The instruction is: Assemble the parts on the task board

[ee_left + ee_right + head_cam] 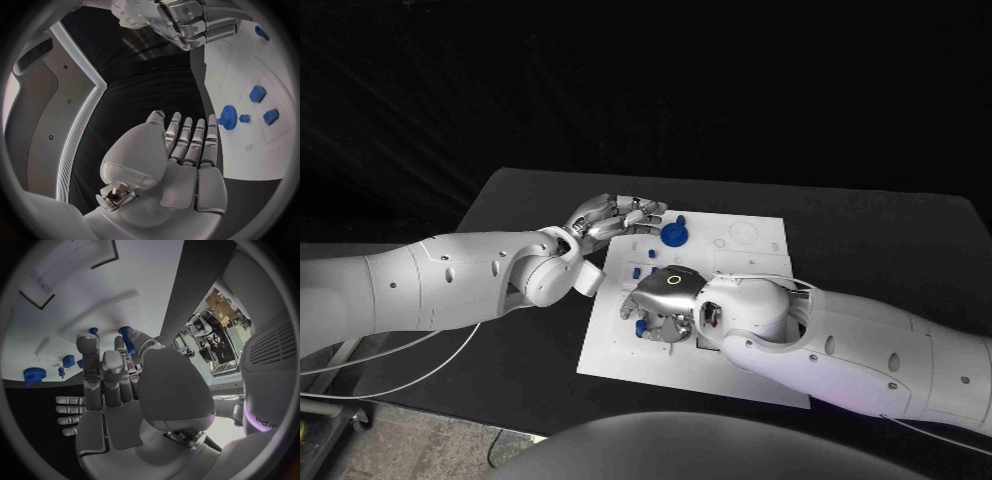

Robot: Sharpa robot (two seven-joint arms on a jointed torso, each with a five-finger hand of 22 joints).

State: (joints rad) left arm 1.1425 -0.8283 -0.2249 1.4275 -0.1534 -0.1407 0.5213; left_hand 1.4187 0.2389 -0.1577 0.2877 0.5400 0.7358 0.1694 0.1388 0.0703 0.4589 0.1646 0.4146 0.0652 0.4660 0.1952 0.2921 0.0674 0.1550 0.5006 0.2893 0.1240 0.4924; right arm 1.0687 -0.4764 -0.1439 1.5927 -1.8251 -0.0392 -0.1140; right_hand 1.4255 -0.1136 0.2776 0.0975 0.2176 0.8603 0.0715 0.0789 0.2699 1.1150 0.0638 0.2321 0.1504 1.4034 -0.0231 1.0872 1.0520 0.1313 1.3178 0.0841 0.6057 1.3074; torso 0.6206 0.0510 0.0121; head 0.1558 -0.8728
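Head view: left hand fingers apart, empty; right hand grip unclear.

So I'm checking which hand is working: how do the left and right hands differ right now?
The left hand sits at the board's far left corner, over the table; the right hand is over the board itself. The left hand's fingers lie straight, together and holding nothing; the right hand's fingers reach down among small blue pieces. Whether it grips one is unclear. Both are silver, on white arms.
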